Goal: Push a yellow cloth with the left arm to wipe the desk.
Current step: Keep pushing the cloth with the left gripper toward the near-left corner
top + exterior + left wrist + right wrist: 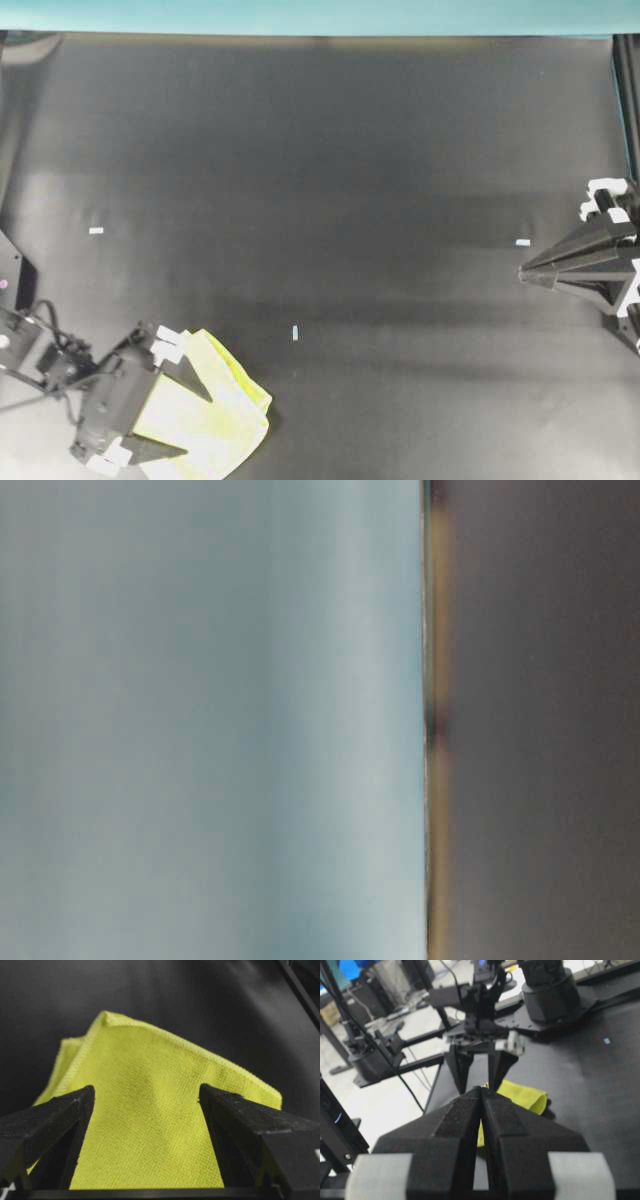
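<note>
The yellow cloth (225, 415) lies folded on the black desk (330, 170) near its front left corner. My left gripper (195, 425) is open, its two black fingers spread apart and resting over the cloth's left part. In the left wrist view the cloth (155, 1130) fills the space between the fingers (55, 1115) of the left gripper (146, 1092), and nothing is clamped. My right gripper (522, 272) is shut and empty at the right edge, pointing left. The right wrist view shows its closed tips (481, 1089), with the cloth (525, 1094) and the left arm (480, 1055) far beyond.
Small white tape marks sit on the desk at the left (96, 230), the middle (295, 333) and the right (522, 242). A teal border strip (320, 15) runs along the far edge. The table-level view is blurred and shows nothing usable.
</note>
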Action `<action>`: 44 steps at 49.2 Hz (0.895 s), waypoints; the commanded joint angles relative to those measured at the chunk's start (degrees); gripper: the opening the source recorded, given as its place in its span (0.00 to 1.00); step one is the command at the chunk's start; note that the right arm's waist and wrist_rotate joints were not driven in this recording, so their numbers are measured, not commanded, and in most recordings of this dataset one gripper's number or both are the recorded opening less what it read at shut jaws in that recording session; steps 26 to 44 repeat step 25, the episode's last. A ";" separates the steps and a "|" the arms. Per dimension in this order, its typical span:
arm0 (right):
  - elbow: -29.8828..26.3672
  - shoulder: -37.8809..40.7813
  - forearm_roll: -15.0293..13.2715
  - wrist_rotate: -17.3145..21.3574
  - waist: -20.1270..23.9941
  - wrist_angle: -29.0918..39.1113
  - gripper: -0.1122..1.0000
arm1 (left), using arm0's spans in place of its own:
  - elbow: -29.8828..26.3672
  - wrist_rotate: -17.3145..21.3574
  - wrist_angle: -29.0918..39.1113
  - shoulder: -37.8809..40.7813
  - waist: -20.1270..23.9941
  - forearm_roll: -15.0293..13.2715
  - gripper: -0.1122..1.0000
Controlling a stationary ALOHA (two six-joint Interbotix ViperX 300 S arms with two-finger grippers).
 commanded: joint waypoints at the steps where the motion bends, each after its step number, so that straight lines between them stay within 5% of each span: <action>1: -0.44 0.35 0.09 0.00 0.00 -0.53 0.10 | 0.35 0.09 1.23 -3.43 0.26 0.09 0.83; 44: 0.62 0.09 0.09 -0.09 0.00 -0.53 0.10 | 1.67 0.00 1.58 -5.27 0.97 0.09 0.83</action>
